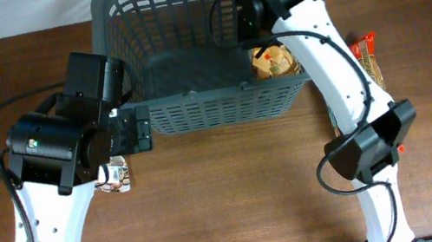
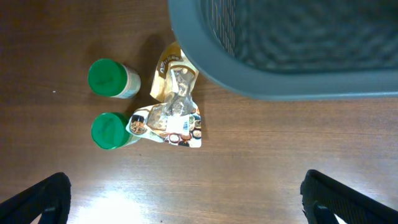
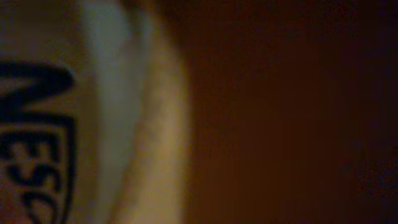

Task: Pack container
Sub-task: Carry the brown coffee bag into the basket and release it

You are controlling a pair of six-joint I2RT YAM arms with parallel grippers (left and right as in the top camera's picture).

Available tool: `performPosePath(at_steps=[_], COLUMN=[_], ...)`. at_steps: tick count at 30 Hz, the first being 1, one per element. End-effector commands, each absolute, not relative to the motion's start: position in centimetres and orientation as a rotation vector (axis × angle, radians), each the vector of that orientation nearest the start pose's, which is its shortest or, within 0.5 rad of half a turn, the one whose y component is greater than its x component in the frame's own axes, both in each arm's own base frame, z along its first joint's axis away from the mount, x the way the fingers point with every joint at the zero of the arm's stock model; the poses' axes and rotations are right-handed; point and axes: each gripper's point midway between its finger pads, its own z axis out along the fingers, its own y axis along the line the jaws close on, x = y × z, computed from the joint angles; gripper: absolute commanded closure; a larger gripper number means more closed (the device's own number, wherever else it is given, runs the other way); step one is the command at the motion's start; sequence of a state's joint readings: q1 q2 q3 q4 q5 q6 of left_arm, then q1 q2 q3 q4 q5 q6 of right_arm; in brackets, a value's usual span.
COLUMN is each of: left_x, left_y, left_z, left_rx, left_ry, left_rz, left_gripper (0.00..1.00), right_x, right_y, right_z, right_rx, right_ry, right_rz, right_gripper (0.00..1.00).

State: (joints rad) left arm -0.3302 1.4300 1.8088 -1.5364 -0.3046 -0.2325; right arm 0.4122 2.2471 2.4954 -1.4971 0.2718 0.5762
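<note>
Left gripper (image 2: 186, 190) hangs wide open over the counter (image 2: 267, 152). Its two fingers show only as dark tips in the bottom corners of the wrist view, with nothing between them. Just ahead lies a crumpled snack pouch (image 2: 173, 109), gold on top and printed below, and I read that as my next pick.

To do it well, I'd move forward until the pouch's middle sits between the fingers, then drop straight down. The pouch is limp, so I'd pinch the bunched centre, not a corner.

It's tight on the left. The lower green-lidded jar (image 2: 111, 130) looks to be touching the pouch's corner, and the upper jar (image 2: 112, 78) stands just beside it. A wide jaw could knock either one over. The pouch's top end runs right up to the thick rim of the container (image 2: 280, 84), possibly under it.

The open room is the bare counter on the near side, so I'd draw the pouch that way first, then lift it above the rim.

From overhead, the container (image 1: 197, 111) sits at the back centre. The right gripper (image 1: 255, 37) reaches into its right side above a tan packet (image 1: 272, 61). Its wrist view is only a blurred tan packet with dark lettering, so I cannot tell whether it is open or closed. I'd drop into the left half.
</note>
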Motion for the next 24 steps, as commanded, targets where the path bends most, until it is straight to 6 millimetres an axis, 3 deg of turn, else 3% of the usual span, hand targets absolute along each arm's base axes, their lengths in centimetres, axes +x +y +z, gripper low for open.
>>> performPosePath(at_steps=[1,2,5,12,15,20,24], left_x=[28.7,28.7,28.7,28.7,28.7,28.7,28.7], left_y=[-4.0,-4.0,-4.0,-4.0,-4.0,-4.0,-4.0], left_z=[30.6,30.6,30.6,30.6,30.6,30.6,30.6], left_rx=[0.023,0.023,0.023,0.023,0.023,0.023,0.023], left_ry=[2.645,2.645,2.645,2.645,2.645,2.645,2.645], left_rz=[0.252,0.252,0.252,0.252,0.252,0.252,0.252], left_gripper=[0.01,0.01,0.01,0.01,0.01,0.01,0.01], right_x=[46.9,47.1,47.3,47.4,47.4,46.6,44.3], right_y=[14.3,14.3,14.1,14.2,13.9,11.6,6.5], right_z=[22.1,22.0,22.0,23.9,27.2,36.4,44.5], right_rx=[0.313,0.308,0.254,0.149,0.133,0.140,0.237], right_ry=[2.650,2.648,2.650,2.619,2.539,2.306,2.096], right_rz=[-0.138,-0.138,-0.149,-0.151,-0.124,-0.111,-0.106], right_gripper=[0.55,0.32,0.12,0.09,0.09,0.09,0.08])
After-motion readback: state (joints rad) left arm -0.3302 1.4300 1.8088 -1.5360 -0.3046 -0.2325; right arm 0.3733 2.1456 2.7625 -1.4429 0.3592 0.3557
